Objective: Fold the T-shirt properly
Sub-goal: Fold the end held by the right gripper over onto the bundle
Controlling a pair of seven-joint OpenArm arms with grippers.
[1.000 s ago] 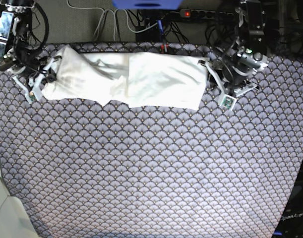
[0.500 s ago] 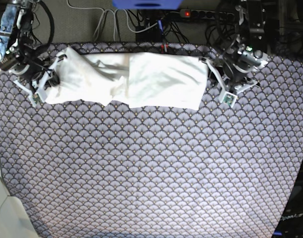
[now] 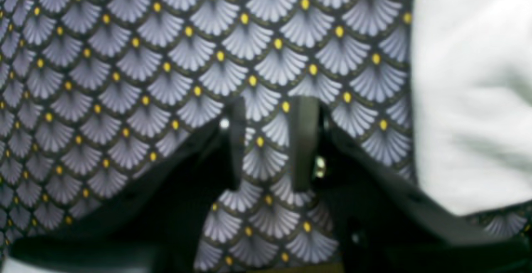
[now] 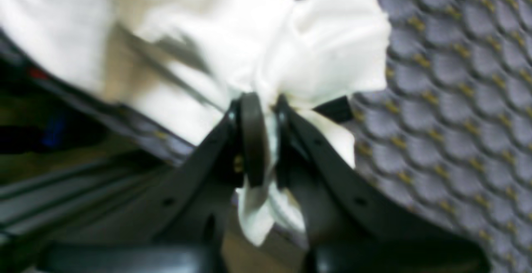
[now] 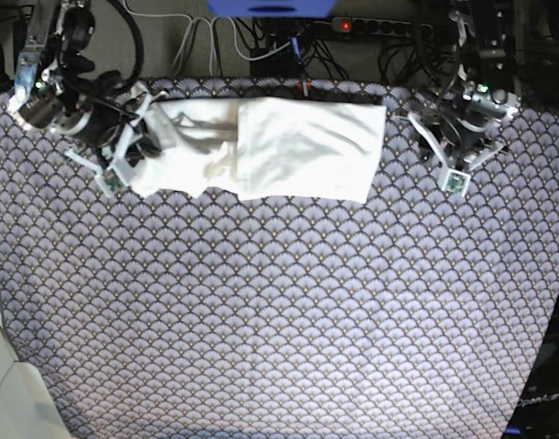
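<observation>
The T-shirt (image 5: 297, 146) lies plain white side up as a long folded strip along the far edge of the table. No print shows. My right gripper (image 5: 140, 142) is at its left end, which is bunched up. In the right wrist view this gripper (image 4: 266, 100) is shut on a pinch of white T-shirt cloth (image 4: 332, 48), lifted a little. My left gripper (image 5: 424, 128) is off the shirt's right edge. In the left wrist view it (image 3: 272, 102) is open and empty over the tablecloth, with the shirt's edge (image 3: 469, 98) to its right.
A tablecloth with a grey fan pattern (image 5: 279, 320) covers the table. A power strip (image 5: 361, 26) and cables lie behind the far edge, near a blue object (image 5: 270, 7). A white object (image 5: 5, 393) sits at the lower left corner.
My right gripper has moved right with the shirt's left end, bunching it toward the middle. My left gripper has drawn away to the right from the shirt's right edge.
</observation>
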